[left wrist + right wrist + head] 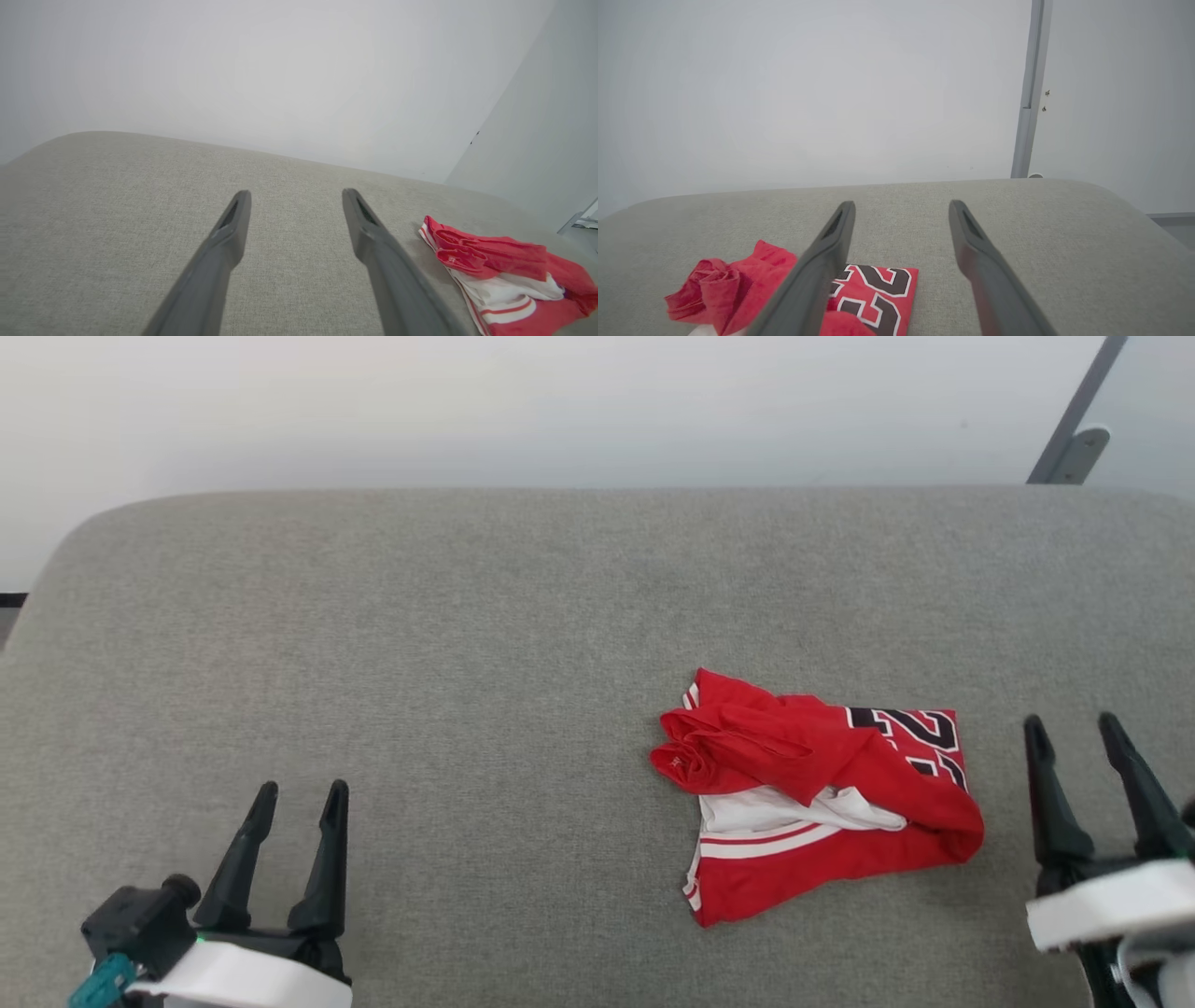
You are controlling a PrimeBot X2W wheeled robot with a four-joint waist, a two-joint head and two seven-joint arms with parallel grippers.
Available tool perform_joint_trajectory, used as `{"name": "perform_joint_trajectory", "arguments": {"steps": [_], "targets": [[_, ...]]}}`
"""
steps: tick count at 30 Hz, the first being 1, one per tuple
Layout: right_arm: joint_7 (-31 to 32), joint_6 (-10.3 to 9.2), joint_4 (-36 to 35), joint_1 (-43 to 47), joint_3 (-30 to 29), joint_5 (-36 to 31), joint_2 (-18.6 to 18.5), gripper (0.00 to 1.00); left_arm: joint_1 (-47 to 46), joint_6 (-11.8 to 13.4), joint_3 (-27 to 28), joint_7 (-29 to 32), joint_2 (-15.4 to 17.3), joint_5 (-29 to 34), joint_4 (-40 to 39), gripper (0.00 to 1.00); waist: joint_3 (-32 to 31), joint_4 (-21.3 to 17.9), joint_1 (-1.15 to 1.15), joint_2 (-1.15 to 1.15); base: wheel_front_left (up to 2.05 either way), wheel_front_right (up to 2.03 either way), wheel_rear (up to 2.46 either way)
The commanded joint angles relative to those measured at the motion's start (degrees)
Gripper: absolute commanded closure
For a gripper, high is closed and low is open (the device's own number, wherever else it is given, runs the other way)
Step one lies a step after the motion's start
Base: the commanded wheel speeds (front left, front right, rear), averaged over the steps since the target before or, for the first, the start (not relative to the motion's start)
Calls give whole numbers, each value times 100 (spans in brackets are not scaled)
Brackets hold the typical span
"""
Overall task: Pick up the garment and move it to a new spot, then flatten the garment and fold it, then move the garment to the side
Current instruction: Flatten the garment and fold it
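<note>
Red garment lies bunched, right of centre on the grey tabletop, near the right tool, well apart from the left tool — both tools open, empty — so all steps look undone.

The garment lies on the cushion near the right tool.

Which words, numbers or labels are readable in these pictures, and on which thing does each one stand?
"22": dark digits outlined in white, on the red shirt; a fold hides part, so the full number is uncertain.
Dark shapes below these digits: cut off by the fold, unreadable.
Small white mark on the shirt's bunched part: too small to read.
</note>
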Motion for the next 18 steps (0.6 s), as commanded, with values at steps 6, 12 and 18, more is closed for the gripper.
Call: {"name": "perform_joint_trajectory", "arguments": {"steps": [6,12,18], "targets": [[-29,0,-813,853,-517,-476,430,0,460,14,238,-26,-82,324,-364,0,-149,91,0,0,0,0,0],[-30,0,-1233,1322,-627,-638,601,0,956,14,488,-26,-239,504,-663,0,-169,96,0,0,0,0,0],[1,0,-1514,1503,-795,-716,786,0,1177,14,601,-26,-299,560,-867,0,-78,118,0,0,0,0,0]]}}
